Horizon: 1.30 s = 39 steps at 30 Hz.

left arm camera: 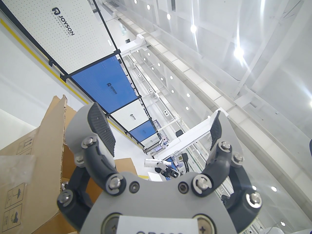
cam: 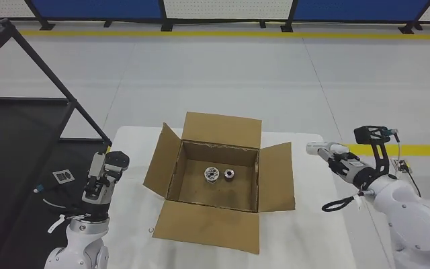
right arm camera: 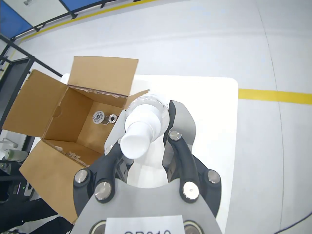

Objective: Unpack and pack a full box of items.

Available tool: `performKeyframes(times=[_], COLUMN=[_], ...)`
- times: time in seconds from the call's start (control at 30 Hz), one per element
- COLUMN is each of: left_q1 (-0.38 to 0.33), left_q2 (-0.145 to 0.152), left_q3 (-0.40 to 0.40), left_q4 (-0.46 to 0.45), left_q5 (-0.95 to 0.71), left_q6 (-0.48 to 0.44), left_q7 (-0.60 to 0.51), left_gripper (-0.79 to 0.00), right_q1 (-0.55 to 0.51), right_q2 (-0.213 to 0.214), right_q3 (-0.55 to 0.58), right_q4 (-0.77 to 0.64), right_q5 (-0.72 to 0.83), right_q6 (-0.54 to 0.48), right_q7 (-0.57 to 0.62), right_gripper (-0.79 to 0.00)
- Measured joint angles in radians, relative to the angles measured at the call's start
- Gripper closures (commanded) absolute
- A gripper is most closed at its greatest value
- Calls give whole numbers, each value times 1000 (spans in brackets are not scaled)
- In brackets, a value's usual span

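An open cardboard box (cam: 218, 129) stands in the middle of the white table (cam: 302, 235). Two small round metal parts (cam: 212, 175) (cam: 229, 174) lie on its floor near the far wall. My right gripper (cam: 330, 152) hovers off the box's right flap, shut on a clear bottle with a white cap (cam: 317, 148). In the right wrist view the bottle (right arm camera: 143, 125) sits between the fingers (right arm camera: 179, 120), with the box (right arm camera: 102, 74) and both parts (right arm camera: 98, 117) beyond. My left gripper (cam: 113, 163) is left of the box, open and empty, pointing upward (left arm camera: 157, 113).
A black frame and dark surface (cam: 40, 134) stand off the table's left side. The box's four flaps spread outward; the left one (left arm camera: 46, 132) rises close to my left gripper. Bare tabletop lies right of and in front of the box.
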Motion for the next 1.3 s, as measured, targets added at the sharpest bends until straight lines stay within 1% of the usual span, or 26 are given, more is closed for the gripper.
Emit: performKeyframes(times=[0.13,0.2,0.23,0.27,0.37,0.5,0.63,0.7,0.73,0.77,0.8,0.83,0.87,0.9,0.93,0.97,1.0,1.03,1.2,1.3], left_q1=[0,0,0,0,0,0,0,0,0,0,0,0,0,0,0,0,0,0,0,0], left_q2=[0,0,0,0,0,0,0,0,0,0,0,0,0,0,0,0,0,0,0,0], left_q3=[0,0,0,0,0,0,0,0,0,0,0,0,0,0,0,0,0,0,0,0], left_q4=[0,0,0,0,0,0,0,0,0,0,0,0,0,0,0,0,0,0,0,0], left_q5=[0,0,0,0,0,0,0,0,0,0,0,0,0,0,0,0,0,0,0,0], left_q6=[0,0,0,0,0,0,0,0,0,0,0,0,0,0,0,0,0,0,0,0], left_q7=[0,0,0,0,0,0,0,0,0,0,0,0,0,0,0,0,0,0,0,0], left_gripper=[-785,-785,-785,-785,-785,-785,-785,-785,-785,-785,-785,-785,-785,-785,-785,-785,-785,-785,-785,-785], right_q1=[18,35,48,62,106,161,202,214,219,225,229,234,237,240,244,247,249,253,260,253], right_q2=[5,7,8,7,7,7,4,3,3,3,3,3,3,4,4,4,4,4,6,9], right_q3=[2,-10,-30,-45,-79,-124,-159,-169,-173,-176,-179,-182,-185,-188,-191,-194,-196,-198,-199,-189], right_q4=[128,197,241,274,388,529,647,683,698,715,725,736,743,750,758,765,771,779,791,763], right_q5=[-34,-94,-146,-173,-165,-172,-165,-158,-156,-153,-151,-151,-151,-152,-151,-148,-145,-140,-116,-103], right_q6=[13,45,72,77,70,32,6,-7,-13,-21,-26,-31,-35,-39,-44,-49,-54,-60,-90,-104], right_q7=[-6,-14,-11,-6,7,49,39,28,22,15,13,14,17,20,23,24,25,24,18,9], right_gripper=[0,0,0,0,0,0,0,0,-65,-237,-308,-296,-302,-326,-400,-653,-739,-785,-785,-785])
